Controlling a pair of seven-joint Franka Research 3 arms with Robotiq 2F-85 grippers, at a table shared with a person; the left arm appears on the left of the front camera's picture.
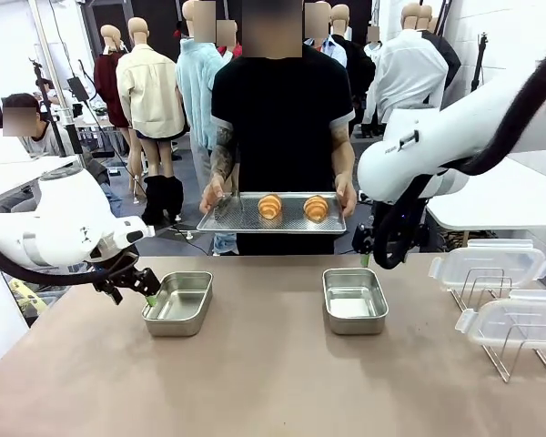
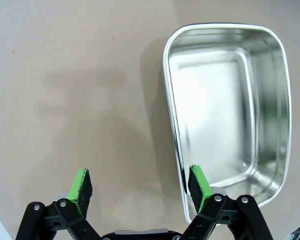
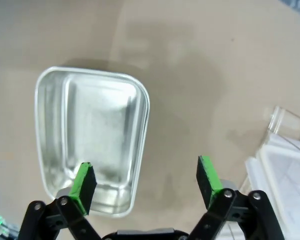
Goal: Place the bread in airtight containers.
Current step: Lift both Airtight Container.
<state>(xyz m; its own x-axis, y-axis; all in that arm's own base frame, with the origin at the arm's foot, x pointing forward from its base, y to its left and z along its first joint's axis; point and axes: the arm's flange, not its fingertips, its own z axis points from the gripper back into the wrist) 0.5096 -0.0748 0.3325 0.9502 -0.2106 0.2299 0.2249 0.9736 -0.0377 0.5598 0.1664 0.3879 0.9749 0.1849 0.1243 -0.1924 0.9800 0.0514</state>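
Both croissants, one and its twin, sit side by side on the perforated tray, which a person holds level at the far edge of the desk, well apart from either tin. The left tin is empty and so is the right tin (bare shiny bottoms in both).

The left jaws are spread wide and hold nothing. They sit low at the left tin's edge, one green pad over its rim and the other over bare desk. The right jaws are just as wide and just as empty, hanging above the right tin's edge. The clear lids wait on the wire rack, off to the right.

So nothing is loaded yet, and both arms are already moving in on the tins. By my reckoning, each arm now has to go down to its tin, straddle the tin's side wall and close on it.
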